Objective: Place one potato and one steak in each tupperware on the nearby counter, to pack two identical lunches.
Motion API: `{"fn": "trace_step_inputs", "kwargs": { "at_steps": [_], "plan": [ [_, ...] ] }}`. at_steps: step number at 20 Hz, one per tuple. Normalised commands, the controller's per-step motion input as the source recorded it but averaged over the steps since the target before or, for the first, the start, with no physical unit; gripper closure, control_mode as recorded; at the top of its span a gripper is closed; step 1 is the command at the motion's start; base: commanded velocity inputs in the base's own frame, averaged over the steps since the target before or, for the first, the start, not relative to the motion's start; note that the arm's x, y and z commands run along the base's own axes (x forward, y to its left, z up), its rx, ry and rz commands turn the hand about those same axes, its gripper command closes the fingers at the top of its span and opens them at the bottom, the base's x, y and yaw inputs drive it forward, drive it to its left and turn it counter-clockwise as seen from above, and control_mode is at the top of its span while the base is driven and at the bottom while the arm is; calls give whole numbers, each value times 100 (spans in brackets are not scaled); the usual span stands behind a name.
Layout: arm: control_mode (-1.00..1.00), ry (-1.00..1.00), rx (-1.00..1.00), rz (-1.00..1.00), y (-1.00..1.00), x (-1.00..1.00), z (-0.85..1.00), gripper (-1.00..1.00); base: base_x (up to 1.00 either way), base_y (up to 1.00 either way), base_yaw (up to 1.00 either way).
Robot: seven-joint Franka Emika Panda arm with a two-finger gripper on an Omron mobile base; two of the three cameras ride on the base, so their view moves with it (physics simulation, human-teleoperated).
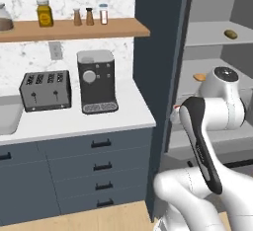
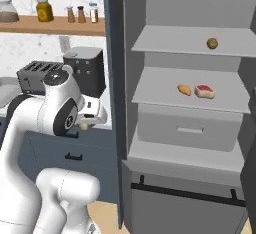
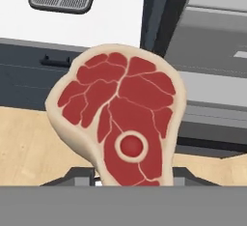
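Hand view shows the gripper (image 3: 132,174) closed on a steak (image 3: 120,116) near the counter (image 1: 74,119) edge, while a potato (image 2: 212,43) and another steak (image 2: 204,91) wait on the fridge shelves, so packing seems barely begun.

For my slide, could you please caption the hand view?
Gripper holding a raw steak upright, near the white counter.

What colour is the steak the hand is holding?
Deep red meat with a pale cream fat rim and veins, on the steak; clearest in the hand view.
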Motion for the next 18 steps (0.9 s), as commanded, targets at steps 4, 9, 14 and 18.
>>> {"fn": "trace_step_inputs", "kwargs": {
  "at_steps": [4,9,14,18],
  "plan": [
    [100,0,0,0,0,0,0,100,-1,96,0],
    [100,0,0,0,0,0,0,100,22,100,-1],
    [100,0,0,0,0,0,0,100,47,99,0],
    [100,0,0,0,0,0,0,100,50,97,0]
  ]
}}
